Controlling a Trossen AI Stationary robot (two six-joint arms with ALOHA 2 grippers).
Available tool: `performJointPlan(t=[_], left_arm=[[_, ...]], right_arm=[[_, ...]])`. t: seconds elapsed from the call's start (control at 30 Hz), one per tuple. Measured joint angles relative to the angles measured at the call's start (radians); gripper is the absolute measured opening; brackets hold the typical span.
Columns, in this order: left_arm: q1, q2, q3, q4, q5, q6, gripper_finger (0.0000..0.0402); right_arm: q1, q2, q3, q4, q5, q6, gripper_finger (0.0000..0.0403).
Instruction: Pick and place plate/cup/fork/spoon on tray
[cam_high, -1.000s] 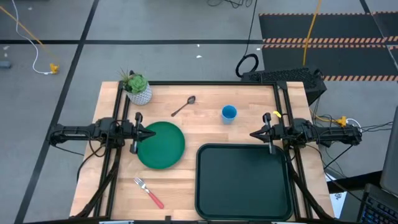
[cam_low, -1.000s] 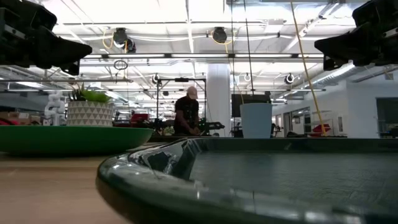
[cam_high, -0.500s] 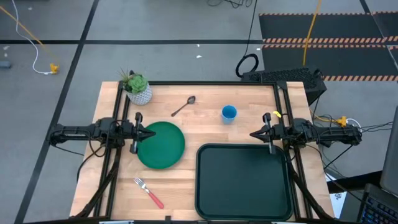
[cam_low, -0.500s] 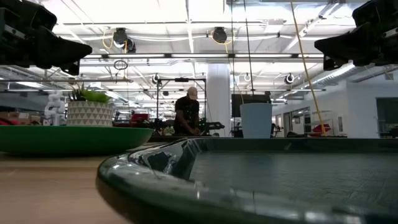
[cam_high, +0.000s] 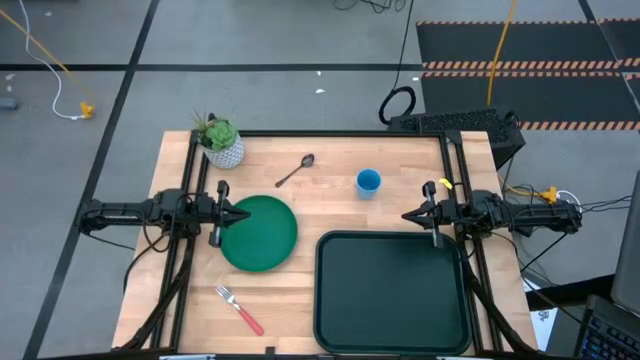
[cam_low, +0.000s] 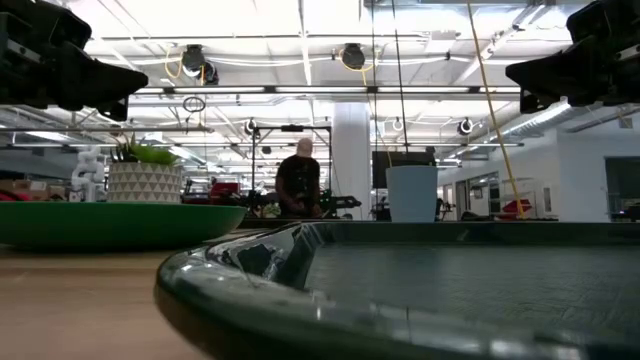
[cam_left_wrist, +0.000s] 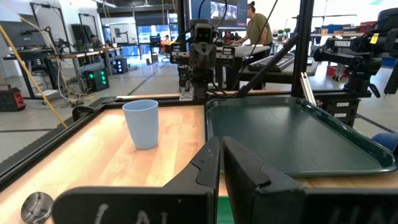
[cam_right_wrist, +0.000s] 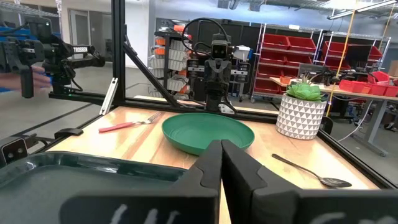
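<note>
The green plate (cam_high: 260, 232) lies flat on the table left of centre; it also shows in the right wrist view (cam_right_wrist: 208, 131). The blue cup (cam_high: 368, 181) stands upright at the far middle and shows in the left wrist view (cam_left_wrist: 141, 124). The metal spoon (cam_high: 295, 171) lies far of the plate. The red-handled fork (cam_high: 239, 310) lies near the front edge. The dark tray (cam_high: 392, 292) sits at the front right. My left gripper (cam_high: 246, 215) is shut, raised over the plate's left rim. My right gripper (cam_high: 406, 215) is shut, raised over the tray's far edge.
A white pot with a green plant (cam_high: 221, 143) stands at the table's far left corner. Black frame rails (cam_high: 196, 170) run along the left and right sides. A person (cam_low: 297, 186) stands in the room far beyond the table.
</note>
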Motion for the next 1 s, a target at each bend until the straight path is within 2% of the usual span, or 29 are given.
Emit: performJointPlan(t=[0.87,1.0], left_arm=[[0.000,0.000,0.000,0.000,-0.009,0.030,0.0024],[0.000,0.000,0.000,0.002,-0.009,-0.015,0.0024]], right_arm=[[0.000,0.000,0.000,0.000,0.000,0.000,0.0000],[0.000,0.000,0.000,0.000,0.000,0.000,0.0000]])
